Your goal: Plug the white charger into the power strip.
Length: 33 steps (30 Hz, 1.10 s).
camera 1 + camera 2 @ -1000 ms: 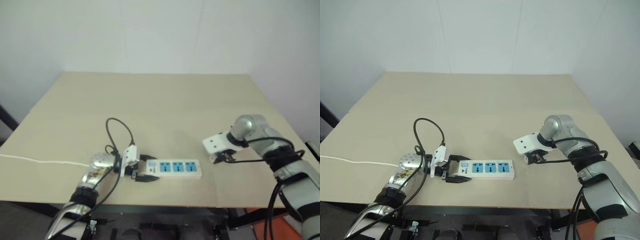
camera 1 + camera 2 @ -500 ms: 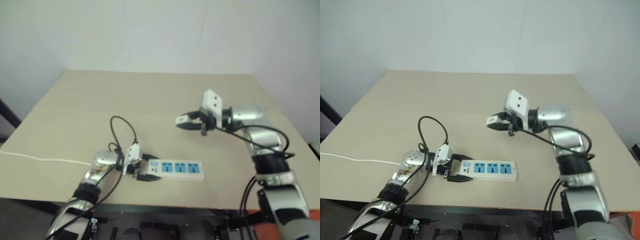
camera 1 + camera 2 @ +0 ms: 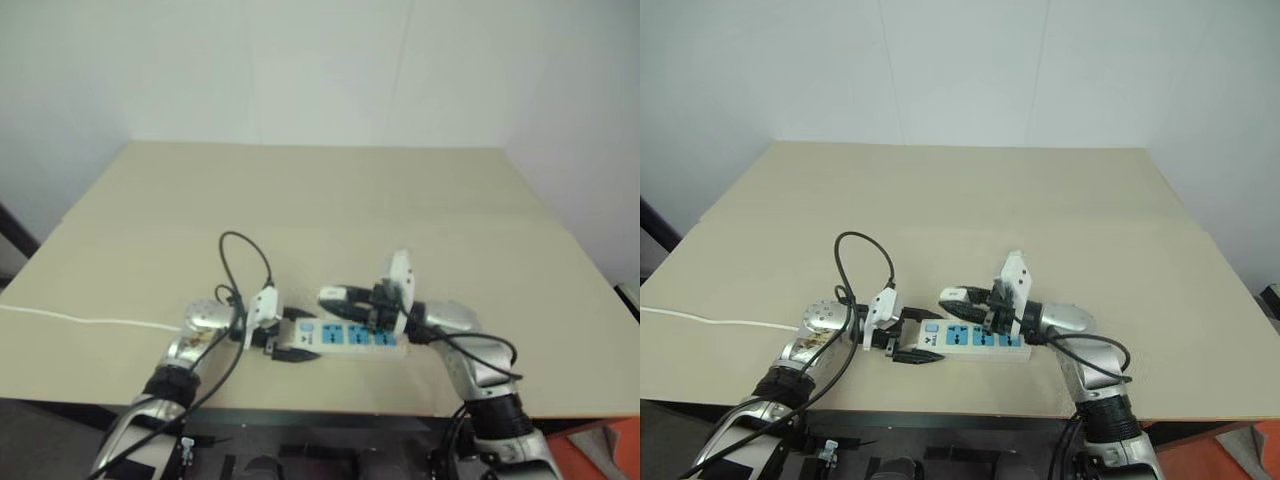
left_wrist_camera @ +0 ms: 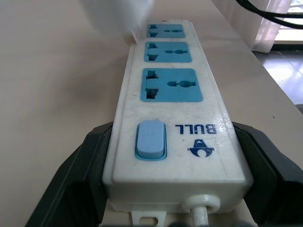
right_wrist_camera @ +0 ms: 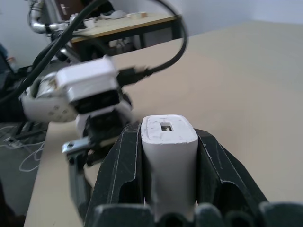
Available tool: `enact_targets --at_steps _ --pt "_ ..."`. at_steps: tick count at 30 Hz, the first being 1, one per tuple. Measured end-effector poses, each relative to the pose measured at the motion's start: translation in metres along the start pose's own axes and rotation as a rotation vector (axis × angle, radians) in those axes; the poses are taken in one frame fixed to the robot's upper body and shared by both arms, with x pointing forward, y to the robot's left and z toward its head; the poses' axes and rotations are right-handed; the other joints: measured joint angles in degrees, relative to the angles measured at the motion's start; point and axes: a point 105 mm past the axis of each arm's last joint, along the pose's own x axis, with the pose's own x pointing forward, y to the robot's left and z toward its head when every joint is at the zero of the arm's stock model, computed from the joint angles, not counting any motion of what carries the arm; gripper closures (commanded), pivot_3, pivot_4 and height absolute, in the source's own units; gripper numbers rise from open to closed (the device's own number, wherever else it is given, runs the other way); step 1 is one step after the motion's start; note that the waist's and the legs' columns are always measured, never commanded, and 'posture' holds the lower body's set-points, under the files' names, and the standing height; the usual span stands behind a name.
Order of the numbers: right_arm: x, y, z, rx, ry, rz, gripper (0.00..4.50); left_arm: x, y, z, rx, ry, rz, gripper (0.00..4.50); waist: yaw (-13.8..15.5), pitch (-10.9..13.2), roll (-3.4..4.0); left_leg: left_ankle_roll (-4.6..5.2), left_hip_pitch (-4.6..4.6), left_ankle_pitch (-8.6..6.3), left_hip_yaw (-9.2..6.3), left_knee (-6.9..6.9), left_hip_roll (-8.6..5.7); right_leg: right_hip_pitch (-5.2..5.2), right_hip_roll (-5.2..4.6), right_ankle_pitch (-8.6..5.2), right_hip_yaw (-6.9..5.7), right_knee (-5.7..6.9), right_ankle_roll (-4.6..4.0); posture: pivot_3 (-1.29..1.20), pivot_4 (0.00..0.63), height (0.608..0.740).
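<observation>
The power strip [image 3: 980, 340] lies flat near the table's front edge, its blue sockets facing up. My left gripper [image 3: 915, 340] is shut on its switch end, one black finger [image 4: 80, 170] along each long side of the strip [image 4: 170, 118]. My right gripper [image 3: 968, 297] points left and is shut on the white charger [image 3: 952, 295]. It holds the charger a little above the strip, not touching it. In the right wrist view the charger [image 5: 169, 161] stands squeezed between the two black fingers [image 5: 120, 165].
The strip's thin white cord [image 3: 710, 322] runs left off the table. A black cable [image 3: 865, 255] loops up from my left wrist. The table's front edge [image 3: 970, 410] is just below the strip. Bare tabletop [image 3: 970, 200] spreads behind and to the right.
My right arm has swung in from the right side of the table and rolled, bringing the charger over the strip. The left gripper and the strip have not moved.
</observation>
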Motion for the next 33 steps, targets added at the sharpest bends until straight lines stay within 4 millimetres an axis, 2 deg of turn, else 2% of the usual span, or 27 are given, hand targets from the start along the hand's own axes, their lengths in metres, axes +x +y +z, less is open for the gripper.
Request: enact_targets --at_steps 6,33 --pt "0.004 0.002 -0.010 -0.012 -0.020 0.028 3.35 -0.002 0.000 0.000 0.002 0.007 0.001 1.21 -0.15 0.00 0.00 0.00 0.00 0.00 0.00 -0.01 0.04 -0.01 0.04 -0.11 0.00 0.00 0.17 0.00 0.150 0.740" --pt "0.015 -0.002 -0.010 -0.051 -0.041 0.035 3.35 -0.002 -0.001 0.000 -0.005 0.012 -0.003 1.21 -0.14 0.00 0.00 0.00 -0.01 0.00 0.00 -0.03 0.04 -0.02 0.04 -0.11 0.01 -0.02 0.16 0.00 0.150 0.740"
